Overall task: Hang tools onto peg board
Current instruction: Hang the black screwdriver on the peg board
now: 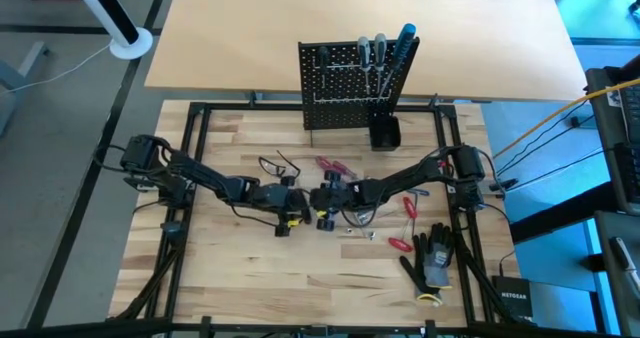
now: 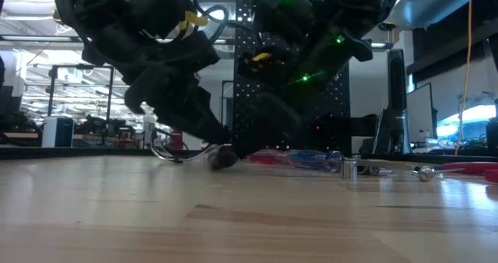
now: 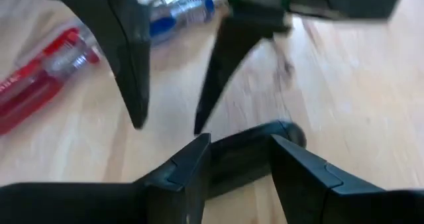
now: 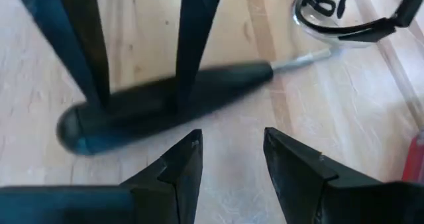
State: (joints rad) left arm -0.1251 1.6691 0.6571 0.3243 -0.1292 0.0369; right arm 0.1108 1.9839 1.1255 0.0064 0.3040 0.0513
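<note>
Two dark arms meet in the middle of the wooden table (image 1: 250, 278) in the high view. The left gripper (image 1: 300, 211) and the right gripper (image 1: 322, 206) sit nose to nose, very near each other. The peg board (image 1: 345, 88) stands at the far edge with a few screwdrivers (image 1: 385, 53) already hung on it. Red tools (image 1: 335, 165) lie just past the grippers. Black gloves (image 1: 432, 260) lie near the right side, with bare wood toward the front edge. A black box (image 1: 516, 300) off the table reads "NETGEAR".

In the low view, both arms hang low before the peg board, and the front wood is open.

In the left wrist view, the left fingers (image 3: 182, 177) stand apart around a black-handled screwdriver (image 3: 255, 148) on the table, not squeezing it.

In the right wrist view, the right fingers (image 4: 179, 168) are apart and hold nothing; the same screwdriver lies just ahead. Clear glasses (image 4: 338, 15) lie beyond its tip.
</note>
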